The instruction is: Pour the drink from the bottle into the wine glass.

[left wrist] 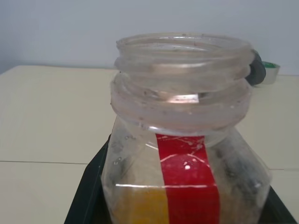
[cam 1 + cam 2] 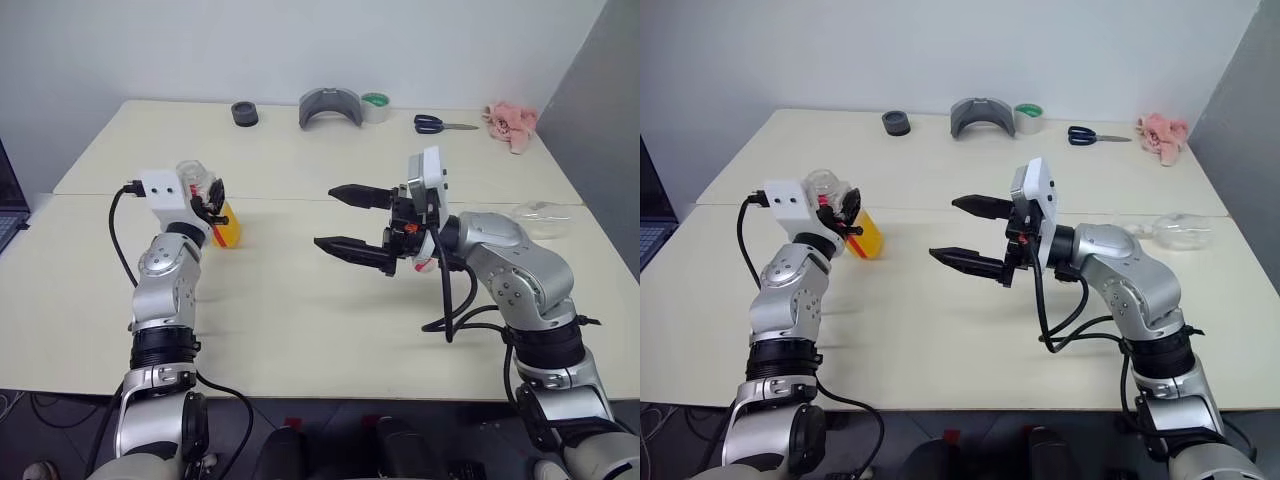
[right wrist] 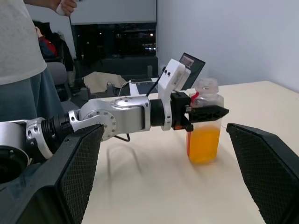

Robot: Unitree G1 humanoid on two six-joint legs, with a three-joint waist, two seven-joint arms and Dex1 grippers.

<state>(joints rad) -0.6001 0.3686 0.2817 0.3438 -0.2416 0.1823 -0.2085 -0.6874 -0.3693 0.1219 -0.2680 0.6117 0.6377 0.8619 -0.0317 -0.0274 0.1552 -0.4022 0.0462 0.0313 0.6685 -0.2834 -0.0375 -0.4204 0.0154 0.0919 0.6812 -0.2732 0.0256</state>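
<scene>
A: Why is the bottle (image 3: pixel 203 122) upright, cap off?

B: The left gripper (image 3: pixel 205 113) is clamped on it, likely so the drink (image 2: pixel 228 228) stays in until pouring. It's on the table (image 2: pixel 300 320), well left of the right gripper (image 2: pixel 352 222), whose fingers stand wide apart, holding nothing.

A: The glass?

B: Perhaps that clear shape (image 2: pixel 1181 232) beyond the right arm; hard to tell.

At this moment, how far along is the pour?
Done: the bottle is uncapped, its mouth open. In hand: the left end effector grips it upright, the drink inside. The right end effector is open and holds nothing. Left: the wine glass appears to lie at the table's right edge; pouring hasn't started.
</scene>
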